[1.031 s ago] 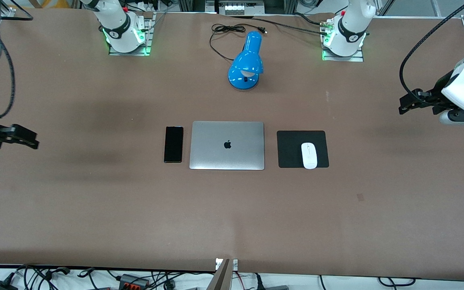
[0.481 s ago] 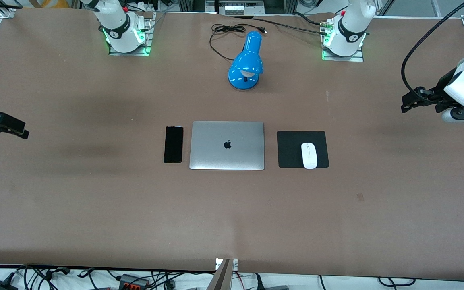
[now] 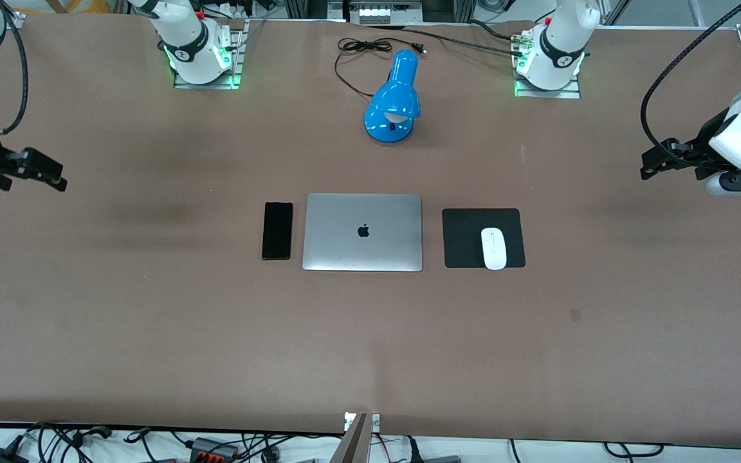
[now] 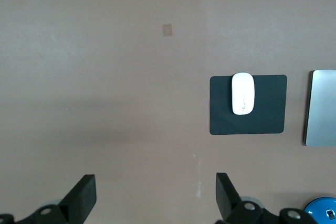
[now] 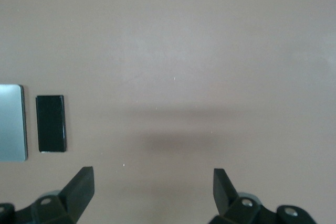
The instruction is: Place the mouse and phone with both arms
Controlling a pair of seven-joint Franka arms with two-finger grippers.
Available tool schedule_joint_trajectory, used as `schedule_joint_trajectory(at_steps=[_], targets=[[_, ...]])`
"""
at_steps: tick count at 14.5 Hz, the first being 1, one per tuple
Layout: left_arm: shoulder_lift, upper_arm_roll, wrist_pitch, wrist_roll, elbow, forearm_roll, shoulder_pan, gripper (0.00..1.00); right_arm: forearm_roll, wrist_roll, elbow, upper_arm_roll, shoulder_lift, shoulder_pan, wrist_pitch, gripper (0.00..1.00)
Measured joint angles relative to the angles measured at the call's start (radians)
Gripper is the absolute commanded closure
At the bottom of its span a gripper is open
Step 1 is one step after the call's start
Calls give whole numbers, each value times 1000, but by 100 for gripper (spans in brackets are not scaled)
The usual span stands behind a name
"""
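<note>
The white mouse (image 3: 493,248) lies on a square black pad (image 3: 467,238), beside the closed silver laptop (image 3: 363,232) toward the left arm's end; it also shows in the left wrist view (image 4: 243,93). The black phone (image 3: 277,230) lies flat beside the laptop toward the right arm's end, and shows in the right wrist view (image 5: 51,123). My left gripper (image 3: 652,166) is open and empty, up over bare table at the left arm's end. My right gripper (image 3: 55,178) is open and empty, up over bare table at the right arm's end.
A blue desk lamp (image 3: 394,99) with a black cord (image 3: 357,51) lies farther from the front camera than the laptop. The arm bases (image 3: 200,54) (image 3: 550,61) stand along the table's top edge. Brown table (image 3: 370,347) spreads around the things.
My right gripper has moved up the front view, farther from the front camera, and now reaches a little more toward the middle. My left gripper rose slightly, then held still. Mouse and phone have not moved.
</note>
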Motion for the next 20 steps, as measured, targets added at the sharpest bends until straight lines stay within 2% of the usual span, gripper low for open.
schedule_joint_trajectory(at_steps=[3,20], targets=[[0,0,0,0,0,0,0,0,1,-1,-36,0,-36,0,0,0],[0,-5,-9,0,6,0,-1,0,3,-3,-43,-1,-74,0,-12,0]])
